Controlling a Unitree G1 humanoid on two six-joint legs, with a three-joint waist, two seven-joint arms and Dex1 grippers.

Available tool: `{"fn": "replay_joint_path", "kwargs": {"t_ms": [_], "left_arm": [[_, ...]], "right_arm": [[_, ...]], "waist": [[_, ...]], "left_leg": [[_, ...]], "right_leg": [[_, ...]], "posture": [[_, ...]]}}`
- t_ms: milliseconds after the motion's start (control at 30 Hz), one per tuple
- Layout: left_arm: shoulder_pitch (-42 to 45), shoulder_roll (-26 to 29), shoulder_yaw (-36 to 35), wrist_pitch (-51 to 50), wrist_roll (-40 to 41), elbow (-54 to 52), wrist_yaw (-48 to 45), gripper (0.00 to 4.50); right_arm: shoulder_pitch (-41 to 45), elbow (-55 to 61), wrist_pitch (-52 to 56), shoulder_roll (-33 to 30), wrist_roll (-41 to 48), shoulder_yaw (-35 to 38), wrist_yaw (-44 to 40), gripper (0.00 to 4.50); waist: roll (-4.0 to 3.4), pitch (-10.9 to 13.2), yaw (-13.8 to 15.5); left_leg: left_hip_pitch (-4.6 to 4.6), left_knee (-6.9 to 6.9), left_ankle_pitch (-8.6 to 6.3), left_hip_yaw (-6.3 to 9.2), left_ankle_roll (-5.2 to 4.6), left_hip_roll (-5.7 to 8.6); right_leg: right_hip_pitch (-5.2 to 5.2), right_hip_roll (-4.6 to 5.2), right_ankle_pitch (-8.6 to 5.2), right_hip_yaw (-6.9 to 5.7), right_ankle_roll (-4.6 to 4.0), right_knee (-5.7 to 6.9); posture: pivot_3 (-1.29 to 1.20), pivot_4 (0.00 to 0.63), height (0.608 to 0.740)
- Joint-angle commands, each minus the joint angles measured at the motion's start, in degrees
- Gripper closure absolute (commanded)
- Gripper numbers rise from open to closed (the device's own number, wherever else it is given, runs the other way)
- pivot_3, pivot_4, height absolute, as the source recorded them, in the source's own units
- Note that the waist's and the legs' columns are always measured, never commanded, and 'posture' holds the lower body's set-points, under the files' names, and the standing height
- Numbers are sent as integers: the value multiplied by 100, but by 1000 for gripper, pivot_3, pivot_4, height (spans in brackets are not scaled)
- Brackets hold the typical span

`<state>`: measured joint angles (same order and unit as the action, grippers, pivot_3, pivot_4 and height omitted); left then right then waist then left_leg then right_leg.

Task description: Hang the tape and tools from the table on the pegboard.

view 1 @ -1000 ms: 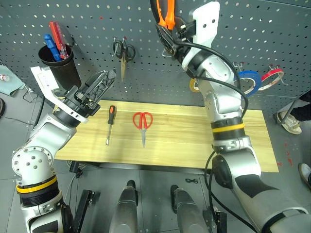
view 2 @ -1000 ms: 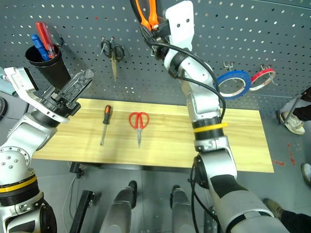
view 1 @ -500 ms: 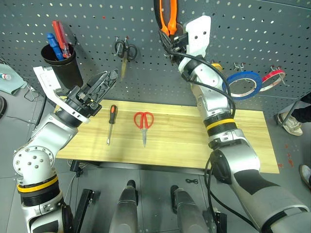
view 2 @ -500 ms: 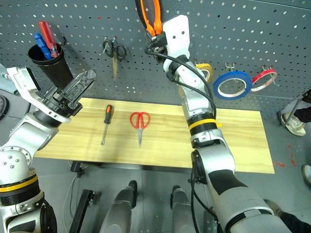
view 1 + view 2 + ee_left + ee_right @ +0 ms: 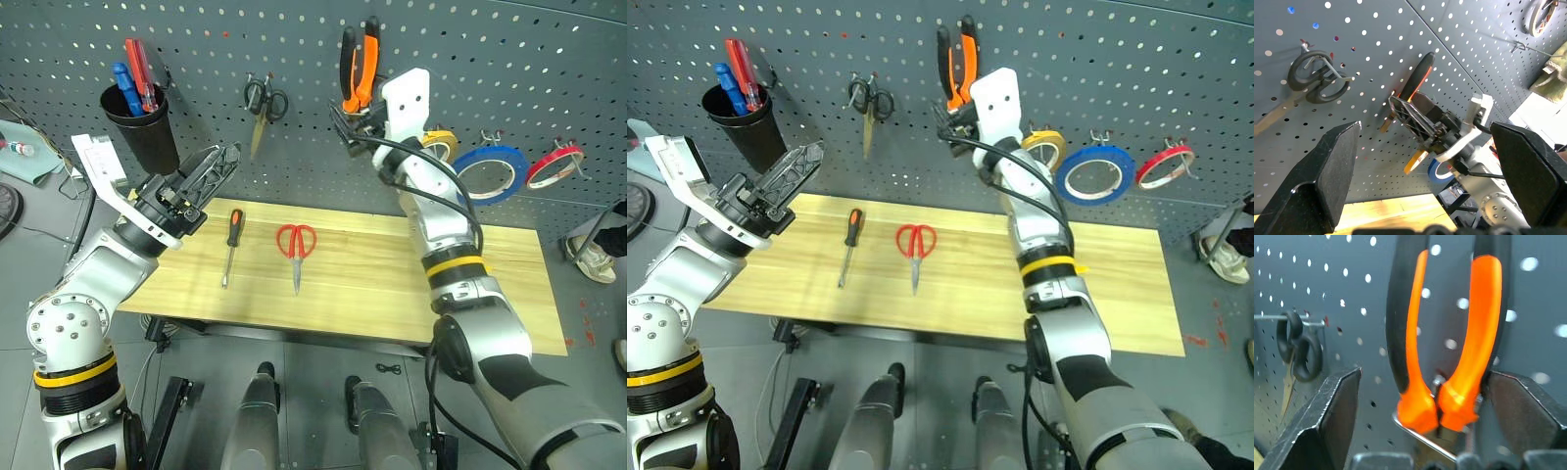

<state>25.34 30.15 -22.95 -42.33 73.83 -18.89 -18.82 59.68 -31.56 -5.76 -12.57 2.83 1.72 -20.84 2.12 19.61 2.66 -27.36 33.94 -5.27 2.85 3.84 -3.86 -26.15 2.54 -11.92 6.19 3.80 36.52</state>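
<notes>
Right wrist view: orange-and-black-handled pliers [image 5: 1449,342] hang on the dark-grey perforated metal pegboard [image 5: 1342,264] between the right gripper's [image 5: 351,125] spread jaws, ungripped. Left gripper [image 5: 201,176] gapes wide, empty.

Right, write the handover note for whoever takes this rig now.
Left pincer: open, empty, raised above the table's left end.
Right pincer: open, either side of the pliers, which sit on a pegboard hook.
Done: blue tape and pliers hung.
Left: red scissors and screwdriver, both lying on the table.
</notes>
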Motion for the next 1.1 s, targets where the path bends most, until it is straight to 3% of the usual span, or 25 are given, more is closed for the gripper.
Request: {"fn": "replay_joint_path", "kwargs": {"t_ms": [33,267,467,633,767,933,1100], "left_arm": [[-337,177,168,-38,-331,-169,-187,0],[-1133,383,1026,149,-1955,-278,-97,0],[-1432,-423,2284,3,-3761,-391,1556,0],[-1425,-1326,2917,-181,-4715,-85,2412,0],[-987,-2234,3391,7,-5461,824,2866,0],[-464,-3026,3388,398,-6213,1995,3373,0],[50,-3296,3174,901,-6697,3081,3567,0]], "right_arm": [[-571,1493,1063,-366,431,-11,-599,55],[-1518,3750,3165,-1308,1386,58,-1524,55],[-2685,5094,4419,-2145,2598,-51,-2673,55],[-3362,5148,4198,-2568,2611,-293,-3329,55],[-3404,4767,3789,-2609,2313,-456,-3461,55],[-3395,4350,3517,-2700,2235,-428,-3691,55],[-3275,4182,3508,-2748,2208,-492,-3854,55]], "waist": [[0,0,-13],[-2,1,-78],[-1,1,-18],[0,2,-34],[3,4,-60],[6,5,-71],[9,8,-126]], "left_leg": [[1,-7,0,0,0,0],[3,-26,-1,-5,0,-5],[3,-9,-1,-6,0,-6],[-6,-1,-1,-10,-1,-4],[-1,2,-1,-11,0,-2],[-4,7,-1,-9,-1,0],[-7,3,-2,-8,-2,4]], "right_leg": [[-1,0,2,0,-6,-2],[-13,0,-13,0,-13,1],[-4,2,-39,0,20,6],[0,3,-31,5,29,-16],[2,2,-29,8,27,-18],[2,1,-25,10,33,-23],[4,2,-25,11,37,-28]], "posture": [[174,319,740],[140,333,740],[114,352,740],[105,365,740],[80,377,740],[45,380,740],[13,388,740]]}}
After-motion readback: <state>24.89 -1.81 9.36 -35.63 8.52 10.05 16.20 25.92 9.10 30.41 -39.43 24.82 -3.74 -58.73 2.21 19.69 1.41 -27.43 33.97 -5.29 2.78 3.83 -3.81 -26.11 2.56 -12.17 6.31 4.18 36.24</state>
